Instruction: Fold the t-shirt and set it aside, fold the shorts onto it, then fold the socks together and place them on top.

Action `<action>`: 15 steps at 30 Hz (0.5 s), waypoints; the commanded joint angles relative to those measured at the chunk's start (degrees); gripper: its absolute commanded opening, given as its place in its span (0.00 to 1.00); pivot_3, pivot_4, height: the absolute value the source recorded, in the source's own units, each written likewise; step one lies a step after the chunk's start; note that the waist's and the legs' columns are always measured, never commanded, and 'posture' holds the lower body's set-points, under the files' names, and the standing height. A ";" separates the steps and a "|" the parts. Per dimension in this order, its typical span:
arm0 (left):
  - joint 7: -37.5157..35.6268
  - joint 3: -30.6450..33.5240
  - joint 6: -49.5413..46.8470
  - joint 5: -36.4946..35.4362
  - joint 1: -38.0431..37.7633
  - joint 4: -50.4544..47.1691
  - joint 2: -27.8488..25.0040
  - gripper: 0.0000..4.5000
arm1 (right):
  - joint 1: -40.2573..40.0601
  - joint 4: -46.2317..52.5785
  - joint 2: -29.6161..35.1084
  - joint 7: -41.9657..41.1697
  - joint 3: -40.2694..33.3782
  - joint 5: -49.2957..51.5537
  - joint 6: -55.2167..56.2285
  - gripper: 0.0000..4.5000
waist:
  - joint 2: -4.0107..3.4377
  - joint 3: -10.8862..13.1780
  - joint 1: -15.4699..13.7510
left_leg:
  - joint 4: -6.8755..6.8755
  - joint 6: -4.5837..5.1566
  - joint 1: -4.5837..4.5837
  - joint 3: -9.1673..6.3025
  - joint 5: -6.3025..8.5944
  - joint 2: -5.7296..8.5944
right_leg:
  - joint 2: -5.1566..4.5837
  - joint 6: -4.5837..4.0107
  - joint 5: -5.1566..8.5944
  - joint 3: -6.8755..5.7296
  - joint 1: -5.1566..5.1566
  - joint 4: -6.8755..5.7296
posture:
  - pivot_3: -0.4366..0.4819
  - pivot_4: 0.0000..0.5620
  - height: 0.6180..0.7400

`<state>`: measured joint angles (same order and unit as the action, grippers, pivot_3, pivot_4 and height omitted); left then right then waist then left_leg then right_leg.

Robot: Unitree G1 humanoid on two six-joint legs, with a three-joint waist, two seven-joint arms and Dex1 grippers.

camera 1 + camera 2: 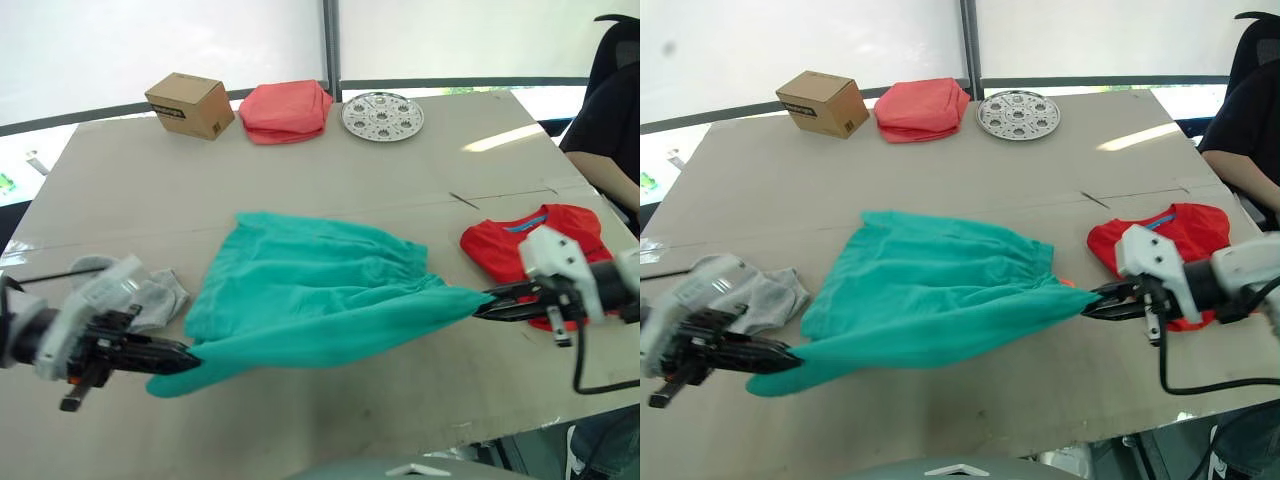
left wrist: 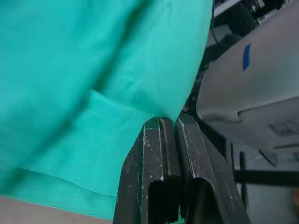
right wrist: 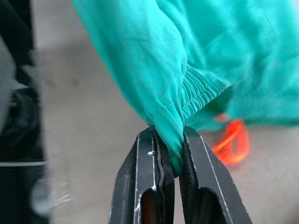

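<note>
Shorts (image 1: pixel 310 290) pinched taut between my left end effector (image 1: pixel 185 357) and right end effector (image 1: pixel 480 305) — mid-lift; next, spread them out over the table.

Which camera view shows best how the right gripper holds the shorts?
The right wrist view: the right gripper is shut on the shorts at the waistband. The eye views show this pinch from afar.

1. The left gripper (image 1: pixel 188 357) reaches low toward the middle, its fingers (image 2: pixel 159 154) pinched on the shorts (image 1: pixel 320 290).
2. The right gripper (image 1: pixel 478 309) points inward, seemingly level, clamping the gathered waistband.
</note>
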<state>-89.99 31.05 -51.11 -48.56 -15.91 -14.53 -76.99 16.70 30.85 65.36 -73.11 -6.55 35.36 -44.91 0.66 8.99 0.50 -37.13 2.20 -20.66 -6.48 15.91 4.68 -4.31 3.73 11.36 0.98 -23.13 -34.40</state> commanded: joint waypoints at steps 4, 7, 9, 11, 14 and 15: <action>30.04 -21.22 16.91 23.65 34.42 14.57 16.42 0.01 | 25.03 -28.65 -20.17 19.43 20.17 -24.13 11.24 0.00 | 0.56 -0.13 0.06 | 0.01 -0.05 0.04 0.36 -0.05 0.00 | -0.66 0.07 -0.08 -0.50 -0.02 0.06 | 0.48 0.27 1.00; 50.68 -23.15 32.67 36.55 56.81 31.24 24.56 0.01 | 43.87 -54.53 -31.62 33.37 21.42 -34.01 28.84 0.00 | 1.28 0.32 -0.19 | -0.15 -0.66 -0.32 0.38 -0.73 0.21 | -0.32 -0.12 -1.32 -0.69 -0.43 0.12 | 0.48 0.27 1.00; 58.47 -20.36 41.37 39.45 66.08 38.55 25.17 0.01 | 54.53 -66.99 -33.95 39.68 20.46 -37.72 41.51 0.00 | 1.65 0.25 0.16 | -0.10 -0.82 -1.15 0.17 -1.13 0.15 | -0.18 -0.38 -1.81 -0.83 -1.24 0.31 | 0.48 0.27 1.00; 61.11 -19.10 46.82 40.52 70.06 42.60 25.13 0.01 | 60.05 -74.68 -34.81 41.49 19.80 -38.99 49.63 0.00 | 1.69 0.15 0.53 | -0.09 -1.05 -1.87 -0.11 -1.37 0.04 | -0.14 -0.65 -2.13 -1.37 -2.12 0.34 | 0.48 0.27 1.00; 59.43 -9.68 56.10 37.35 61.67 36.49 22.99 0.01 | 66.10 -76.17 -32.00 38.09 15.69 -36.23 55.51 0.00 | 1.56 -0.14 2.18 | 0.87 -1.09 -1.41 -0.65 -1.32 0.30 | -0.72 -0.65 -2.14 -2.65 -2.17 0.52 | 0.48 0.27 1.00; 58.20 -7.03 56.44 35.87 56.99 32.95 23.10 0.01 | 65.17 -74.49 -31.04 36.49 14.89 -35.49 55.79 0.00 | 1.53 -0.30 2.68 | 0.95 -1.12 -1.22 -0.72 -1.29 0.36 | -0.85 -0.65 -2.14 -2.78 -2.08 0.50 | 0.48 0.27 1.00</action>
<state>-32.10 17.56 3.53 -11.17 44.93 20.04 -52.34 82.91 -43.02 30.11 -35.88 12.80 -1.24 10.03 2.19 8.68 3.18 -36.21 1.00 -21.73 -7.39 14.70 5.15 -5.21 3.09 9.23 -1.90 -25.15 -33.82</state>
